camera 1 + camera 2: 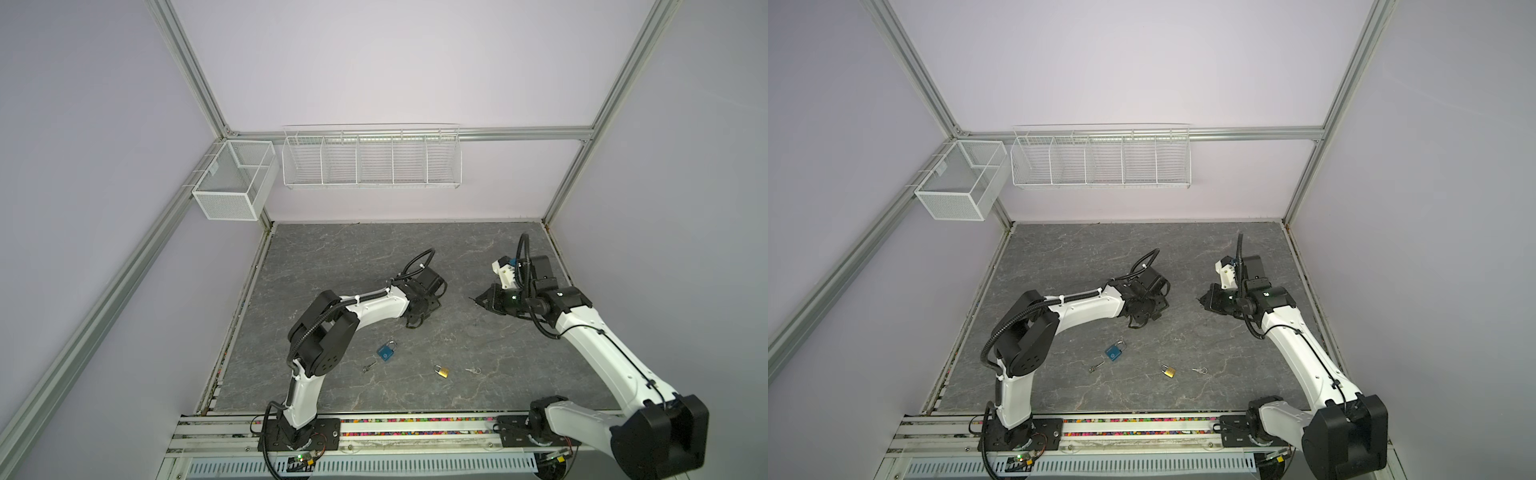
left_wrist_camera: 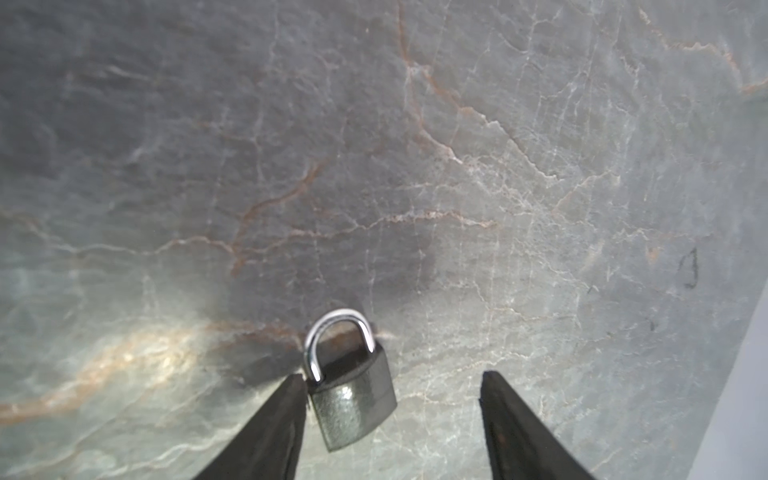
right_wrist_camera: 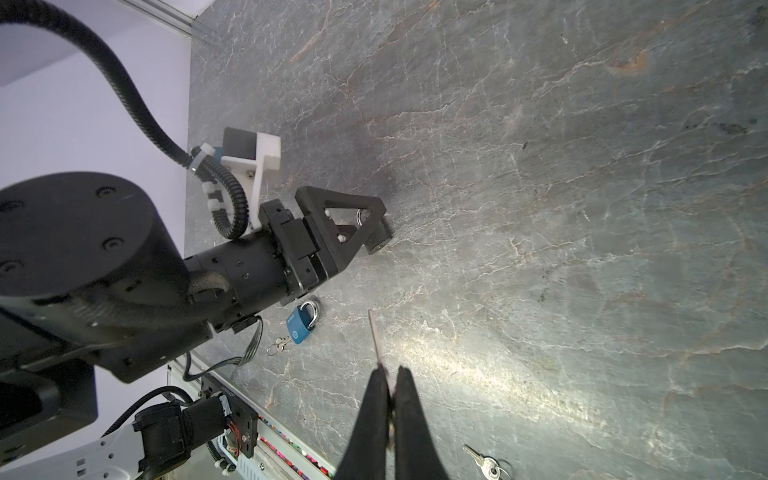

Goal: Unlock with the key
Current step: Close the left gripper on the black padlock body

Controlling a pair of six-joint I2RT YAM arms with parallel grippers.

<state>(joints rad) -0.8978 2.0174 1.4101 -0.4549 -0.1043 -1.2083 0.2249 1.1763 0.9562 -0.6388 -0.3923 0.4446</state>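
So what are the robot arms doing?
They're working on opening a lock. The right gripper is shut on a key, with the blade sticking out. The left gripper is open, with a grey padlock between its jaws, not squeezed. The key isn't in the lock yet. A blue padlock and a brass padlock lie untouched on the table.

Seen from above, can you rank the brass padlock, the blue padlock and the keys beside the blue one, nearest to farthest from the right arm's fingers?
1. The brass padlock, front centre, is nearest the right fingers.
2. The blue padlock lies further left.
3. The keys, just left of it, are farthest.
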